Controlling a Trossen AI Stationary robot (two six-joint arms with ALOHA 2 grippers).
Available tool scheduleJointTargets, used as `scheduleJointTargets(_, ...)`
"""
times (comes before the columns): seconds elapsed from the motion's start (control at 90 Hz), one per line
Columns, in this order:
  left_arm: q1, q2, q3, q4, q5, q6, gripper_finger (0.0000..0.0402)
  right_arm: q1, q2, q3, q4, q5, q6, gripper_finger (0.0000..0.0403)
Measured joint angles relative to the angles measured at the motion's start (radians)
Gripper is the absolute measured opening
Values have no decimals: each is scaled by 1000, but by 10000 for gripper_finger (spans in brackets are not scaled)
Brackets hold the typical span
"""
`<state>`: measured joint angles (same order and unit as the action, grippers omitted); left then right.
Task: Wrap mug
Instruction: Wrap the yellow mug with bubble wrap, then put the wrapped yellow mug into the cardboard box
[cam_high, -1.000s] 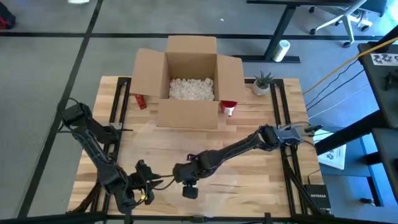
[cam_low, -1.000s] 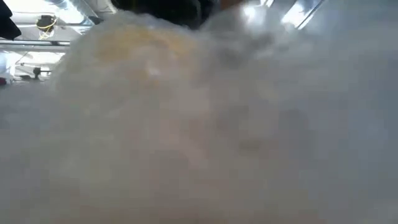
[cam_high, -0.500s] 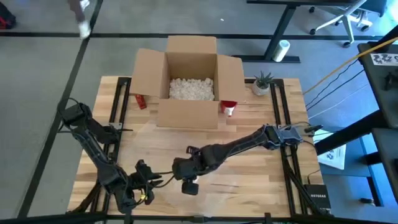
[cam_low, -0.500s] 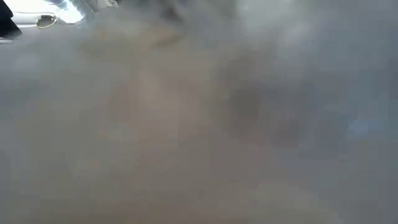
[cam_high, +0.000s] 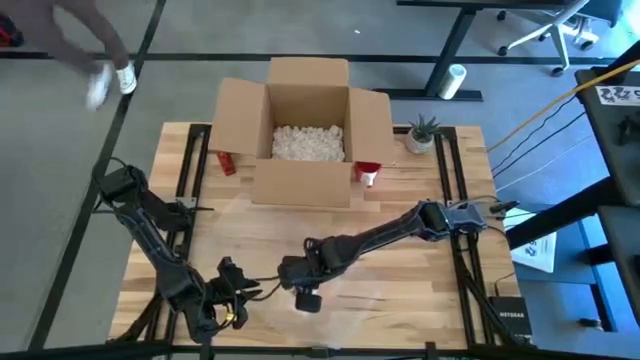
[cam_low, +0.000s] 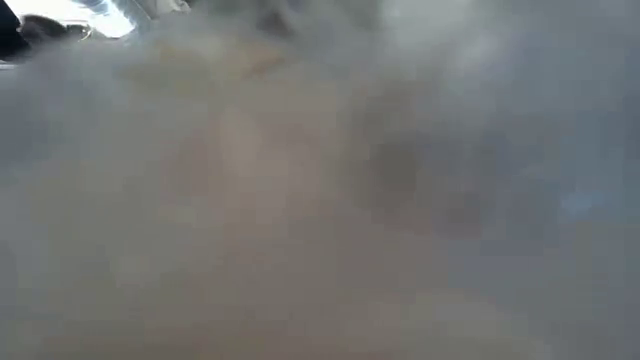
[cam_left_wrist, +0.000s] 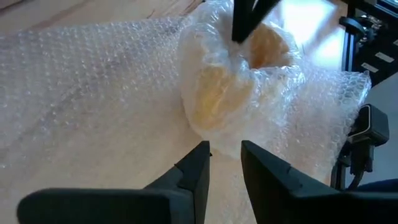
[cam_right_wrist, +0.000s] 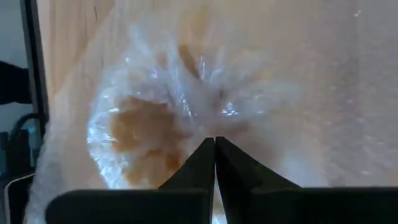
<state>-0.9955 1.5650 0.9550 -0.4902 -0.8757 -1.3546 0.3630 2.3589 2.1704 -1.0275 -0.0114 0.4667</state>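
From above, the wooden table (cam_high: 400, 290) is carrying an open cardboard box (cam_high: 305, 130) at its far side, with white packing peanuts (cam_high: 308, 142) lying inside. A small potted plant (cam_high: 421, 132) is standing just right of the box, and something red is peeking out at each of the box's lower corners. The right arm is reaching across toward the near middle, its right gripper (cam_high: 303, 297) pointing down there. The left arm is folding along the left edge, its left gripper (cam_high: 238, 295) sitting close by the right one. A person's blurred leg and shoe (cam_high: 110, 75) are passing on the floor beyond the far left corner.

The table-level camera is showing only a grey-brown blur pressed up against it; I cannot tell what it is.

Past the left gripper (cam_left_wrist: 225, 163), whose fingers are standing slightly parted with nothing between them, the mug (cam_left_wrist: 217, 93) is showing as a yellowish shape bundled in bubble wrap (cam_left_wrist: 93, 87), the sheet spreading over the wood around it. A dark finger of the other arm is coming down on the gathered wrap at the bundle's top.

Over the right gripper (cam_right_wrist: 214, 155), the fingertips are meeting tight, pinching a puckered knot of the wrap, with the mug (cam_right_wrist: 134, 140) glowing yellow beneath the plastic beside them.
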Motion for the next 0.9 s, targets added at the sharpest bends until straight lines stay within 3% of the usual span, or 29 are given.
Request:
scheduleJointTargets(0.311,0,-1,0,0,0,-2,74,-18,-6,-126,184,-87,26,0)
scheduleJointTargets(0.9,0,-1,0,0,0,-3,74,-17,3,96,14,-54,-7,0)
